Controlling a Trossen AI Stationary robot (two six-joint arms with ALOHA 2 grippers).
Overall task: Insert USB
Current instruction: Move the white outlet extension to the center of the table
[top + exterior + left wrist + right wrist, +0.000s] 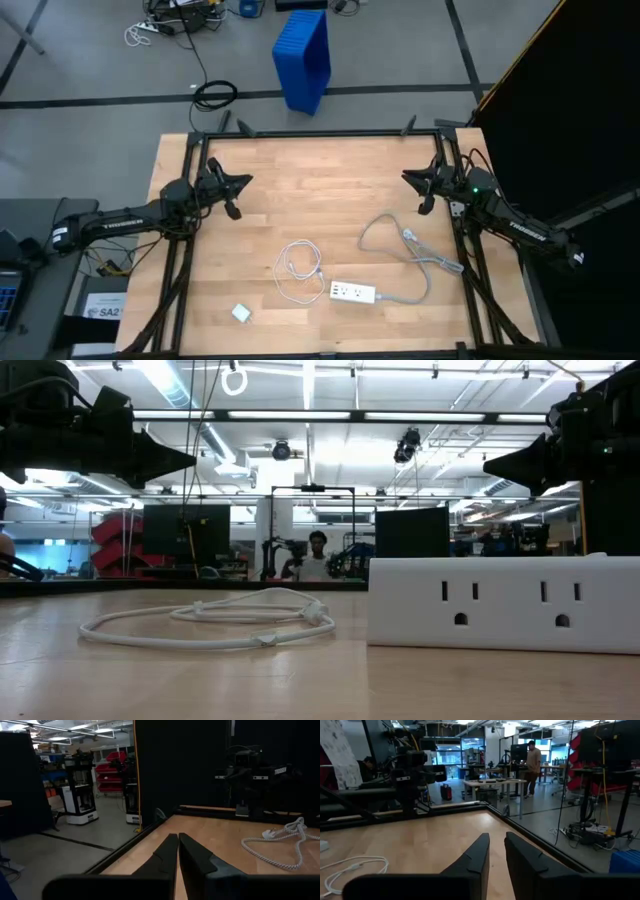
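Observation:
The USB cable (300,270) is a thin white cord in loose loops, flat on the wooden table near its front middle; it also shows in the low view (200,625) and the right wrist view (350,867). Just right of it lies the white power strip (352,293), whose thicker grey cord (400,245) curls toward the right. My left gripper (243,183) hovers shut over the table's far left part. My right gripper (408,180) hovers slightly open over the far right part. Both are well away from the cable.
A small white block (241,313) lies near the front edge, left of the cable. The grey cord (280,845) and its plug lie between the right arm and the strip. A black frame rims the table (320,200). A blue bin (303,55) stands on the floor beyond.

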